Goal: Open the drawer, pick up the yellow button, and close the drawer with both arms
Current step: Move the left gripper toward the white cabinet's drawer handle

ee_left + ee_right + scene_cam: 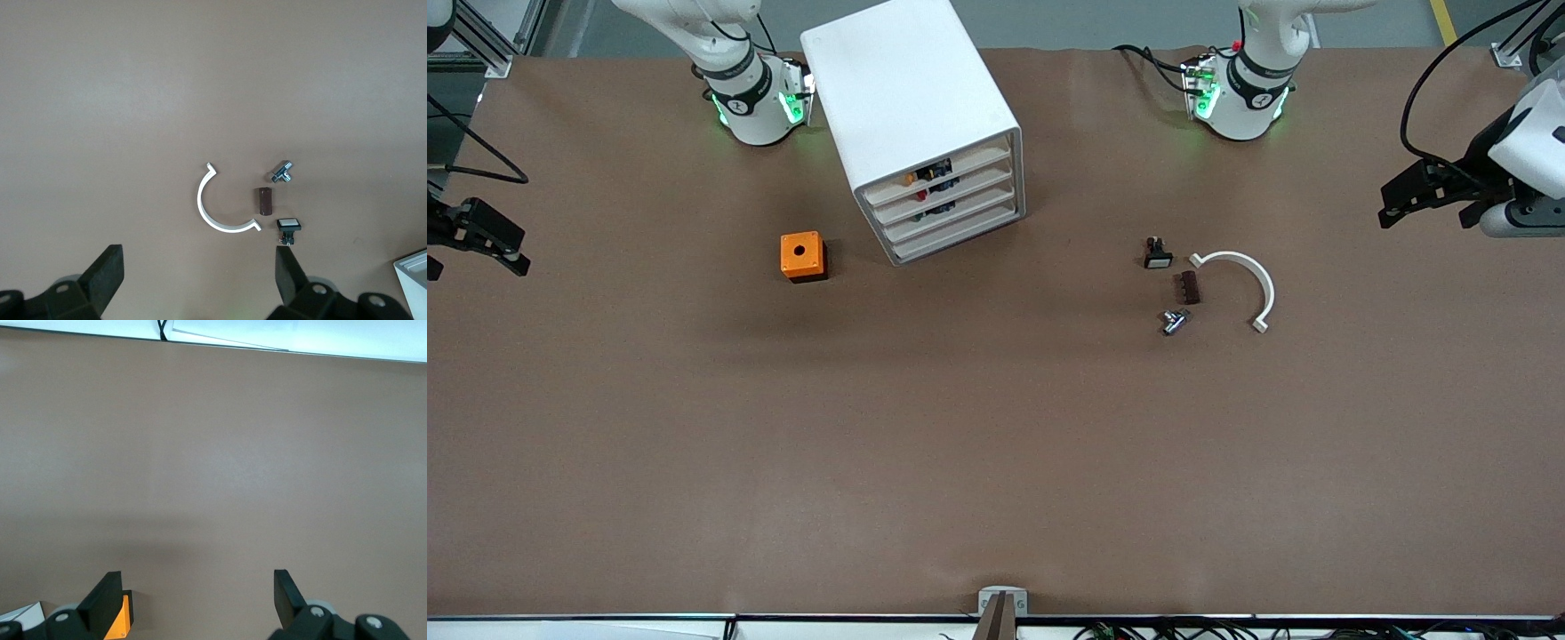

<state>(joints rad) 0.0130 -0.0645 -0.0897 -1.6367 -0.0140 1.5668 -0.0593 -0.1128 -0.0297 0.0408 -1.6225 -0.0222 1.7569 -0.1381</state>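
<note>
we see that the task is not started yet. the drawer [941, 179], the topmost tray of the white cabinet [911, 98], sits flush with the three trays below it, so we judge it is closed. through its pale front we notice some small coloured parts, orange-yellow, black and blue; one of them is probably the button [911, 178], but at this distance we cannot be sure which.

our left hand [1427, 196] hangs in the air over the left arm's end of the desk [996, 444], and in the left wrist view its fingers [107, 270] stand wide apart with nothing between them. our right hand [480, 236] hangs over the right arm's end of the desk; its fingers [107, 593] are also spread wide and empty. both are well apart from the cabinet.

on the desk, an orange cube with a hole [802, 256] lies beside the cabinet toward the right arm's end. toward the left arm's end lie a black switch with white face [1157, 255], a brown block [1189, 287], a small metal piece [1174, 322] and a white curved clip [1240, 280].

so all steps are left: to pull the drawer open, to take the button out, and to push the drawer shut.
</note>
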